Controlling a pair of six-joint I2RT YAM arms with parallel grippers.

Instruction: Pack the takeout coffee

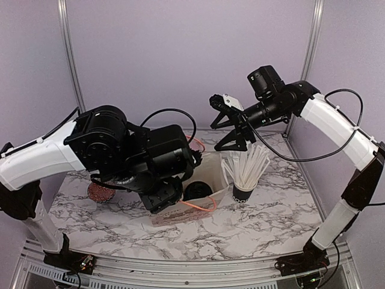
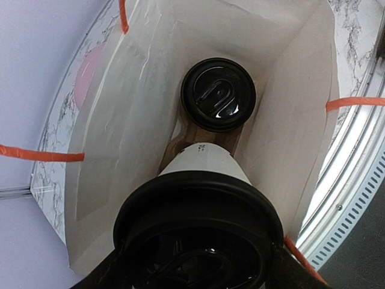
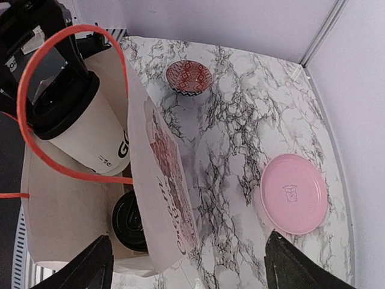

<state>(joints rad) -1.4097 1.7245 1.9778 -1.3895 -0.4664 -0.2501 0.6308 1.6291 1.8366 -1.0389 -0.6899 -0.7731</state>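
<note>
A white paper bag (image 2: 120,120) with orange handles stands open on the marble table. One takeout coffee (image 2: 218,93) with a black lid stands on the bag's floor. A second takeout coffee (image 2: 201,180) hangs in the bag's mouth just above it, tilted, with my left gripper (image 2: 198,278) shut on it at the lid. The right wrist view shows the held cup (image 3: 87,135) and the lower lid (image 3: 129,220). My right gripper (image 3: 189,272) hovers high over the bag's right edge, open and holding nothing. From above, the left arm (image 1: 138,153) covers most of the bag (image 1: 207,171).
A black cup of white straws (image 1: 243,191) stands just right of the bag. A red patterned bowl (image 3: 189,77) and a pink plate (image 3: 293,192) sit on the table (image 3: 240,120) beyond the bag. The same red bowl (image 1: 99,191) lies under the left arm.
</note>
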